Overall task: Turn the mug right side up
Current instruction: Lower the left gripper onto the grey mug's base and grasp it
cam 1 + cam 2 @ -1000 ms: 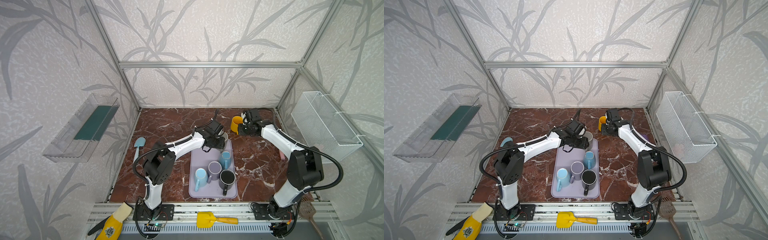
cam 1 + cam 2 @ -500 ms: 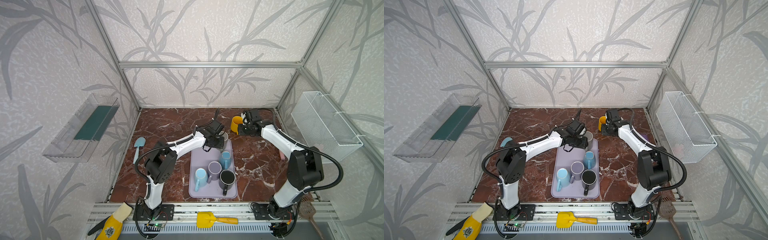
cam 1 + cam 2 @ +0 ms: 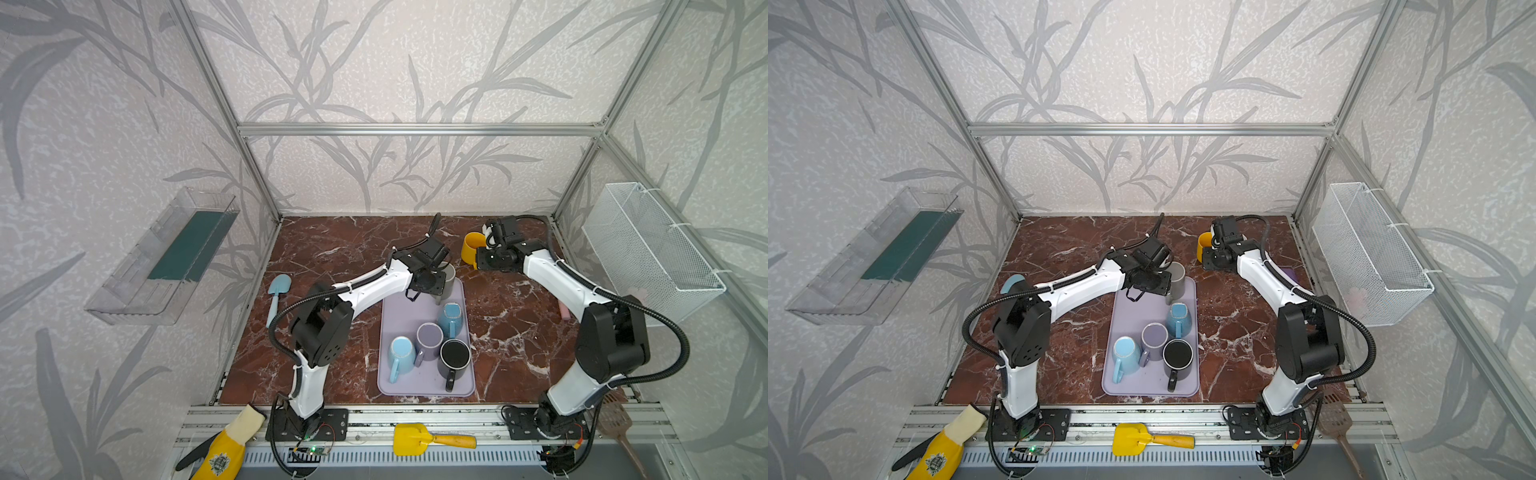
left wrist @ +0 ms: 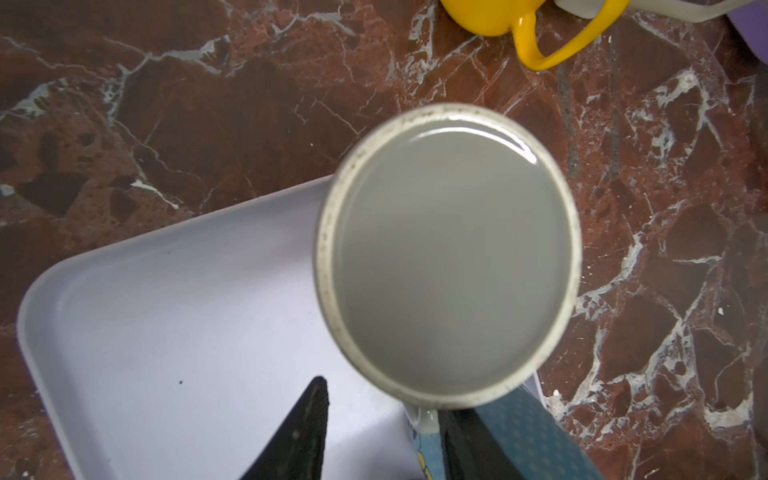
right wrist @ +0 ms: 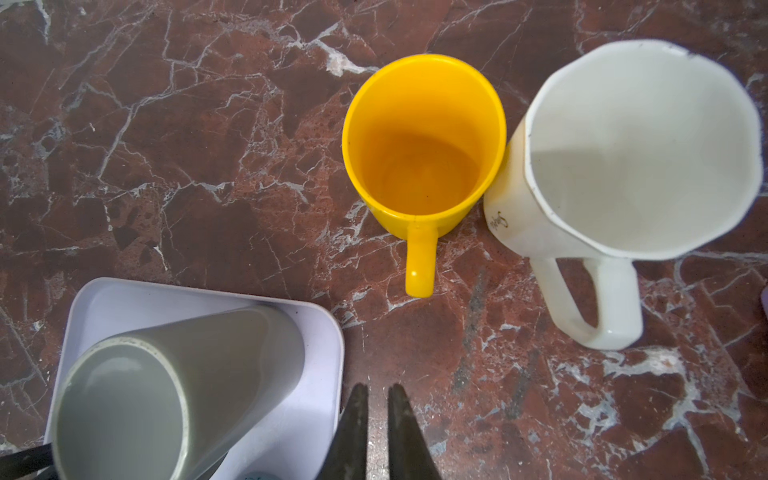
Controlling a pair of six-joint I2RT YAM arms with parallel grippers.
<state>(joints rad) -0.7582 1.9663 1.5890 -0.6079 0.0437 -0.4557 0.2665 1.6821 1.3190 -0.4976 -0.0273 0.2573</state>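
Note:
A grey mug (image 3: 448,280) (image 3: 1176,279) stands bottom up on the far right corner of the lilac tray (image 3: 399,382) (image 3: 1125,386). The left wrist view looks down on the grey mug's (image 4: 449,257) flat base with its pale foot ring. My left gripper (image 3: 434,286) (image 4: 382,403) is open at the mug's side. Its two dark fingers straddle the pale handle stub, which sits close to one finger (image 4: 469,440). My right gripper (image 3: 478,259) (image 5: 378,388) is shut and empty over the marble, just off the tray's (image 5: 316,374) corner and beside the grey mug (image 5: 166,395).
A yellow mug (image 3: 471,247) (image 5: 419,145) and a white mug (image 5: 636,153) stand upright on the marble beyond the tray. On the tray are a teal mug (image 3: 452,316), a purple mug (image 3: 429,336), a light blue mug (image 3: 401,351) and a black mug (image 3: 455,355). A blue spatula (image 3: 278,291) lies at the left.
My left gripper has edged in at the grey mug and its jaws have narrowed a little. The right arm and the mugs have not moved.

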